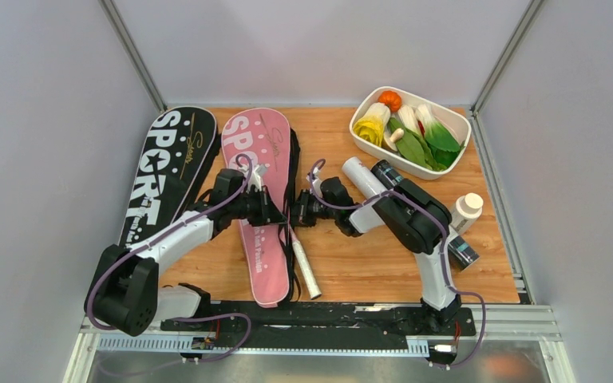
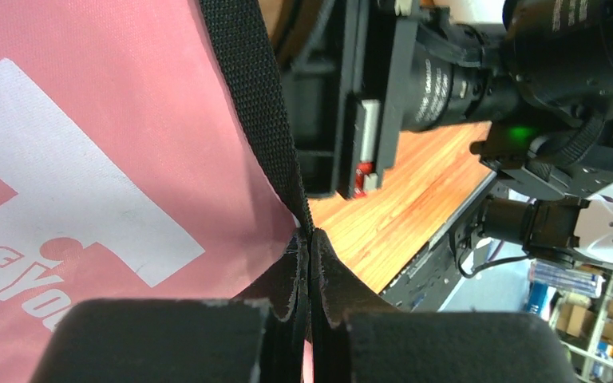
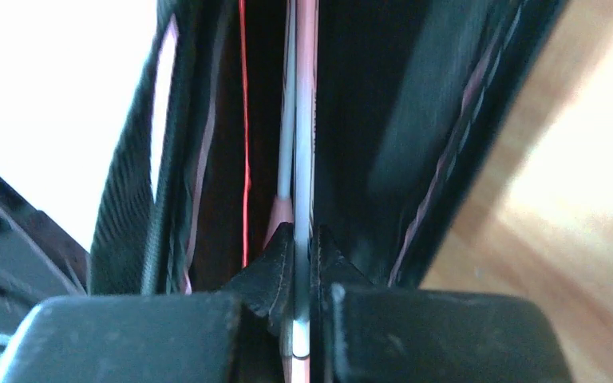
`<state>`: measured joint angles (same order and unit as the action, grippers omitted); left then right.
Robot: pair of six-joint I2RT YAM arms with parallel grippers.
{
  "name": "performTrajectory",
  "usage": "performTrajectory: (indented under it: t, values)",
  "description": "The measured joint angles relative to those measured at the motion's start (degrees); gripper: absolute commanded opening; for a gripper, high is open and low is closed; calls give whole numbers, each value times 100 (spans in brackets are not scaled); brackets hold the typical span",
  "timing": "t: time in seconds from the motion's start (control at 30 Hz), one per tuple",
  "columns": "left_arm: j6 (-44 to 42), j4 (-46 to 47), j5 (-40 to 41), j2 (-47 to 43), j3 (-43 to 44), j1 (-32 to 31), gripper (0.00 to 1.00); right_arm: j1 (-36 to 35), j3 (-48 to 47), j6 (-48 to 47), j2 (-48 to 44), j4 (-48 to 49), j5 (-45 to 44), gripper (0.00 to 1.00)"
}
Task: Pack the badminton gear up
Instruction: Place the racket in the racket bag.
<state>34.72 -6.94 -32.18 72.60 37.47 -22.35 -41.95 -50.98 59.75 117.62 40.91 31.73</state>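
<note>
The pink "SPORT" cover (image 1: 259, 152) lies mid-table with a racket inside; the racket's white-wrapped handle (image 1: 306, 273) sticks out at the near end. My left gripper (image 1: 278, 214) is shut on the cover's black edge strip (image 2: 275, 136) and holds that side up. In the left wrist view the strip runs straight into the left gripper (image 2: 310, 263). My right gripper (image 1: 297, 214) reaches into the opening from the right. The right wrist view shows the right gripper (image 3: 303, 255) shut on the racket's thin pale shaft (image 3: 303, 120). A black "SPORT" cover (image 1: 164, 167) lies at the left.
A white tube (image 1: 361, 174) and a black tube (image 1: 463, 254) lie partly under my right arm. A small white bottle (image 1: 467, 209) stands at the right edge. A white bowl (image 1: 456, 156) of toy vegetables sits at the back right.
</note>
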Motion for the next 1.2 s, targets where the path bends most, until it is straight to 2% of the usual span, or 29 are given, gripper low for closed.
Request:
performTrajectory:
  t: [0.1,0.13,0.33,0.47,0.57,0.7,0.8,0.93,1.0,1.07,1.2]
  values:
    - [234,293,-52,-35,-234,0,0,-28,-376,212,304,101,-238,2]
    - [302,361,-55,-61,-321,0,0,-42,-507,275,389,109,-337,7]
    - [511,514,66,-114,-492,0,0,-129,-719,308,573,175,-883,51]
    - [533,503,201,-114,-485,11,0,-188,-780,79,459,-153,-1182,66]
    - [527,444,295,-140,-439,35,0,-358,-955,-389,90,-1075,-1829,79]
    - [514,299,463,-225,-407,39,0,-538,-1207,-901,-203,-2020,-2658,77]
    - [501,181,531,-227,-407,31,0,-645,-1270,-1128,-334,-2459,-3106,68]
    - [461,55,581,-227,-404,9,0,-675,-1309,-1484,-455,-2900,-3104,53]
    - [442,-13,603,-227,-404,4,0,-675,-1276,-1661,-540,-3049,-2896,55]
    - [431,-66,673,-227,-404,4,0,-680,-1126,-1792,-719,-3126,-2577,65]
    - [420,-107,728,-234,-404,4,0,-682,-651,-1945,-1139,-3150,-2118,63]
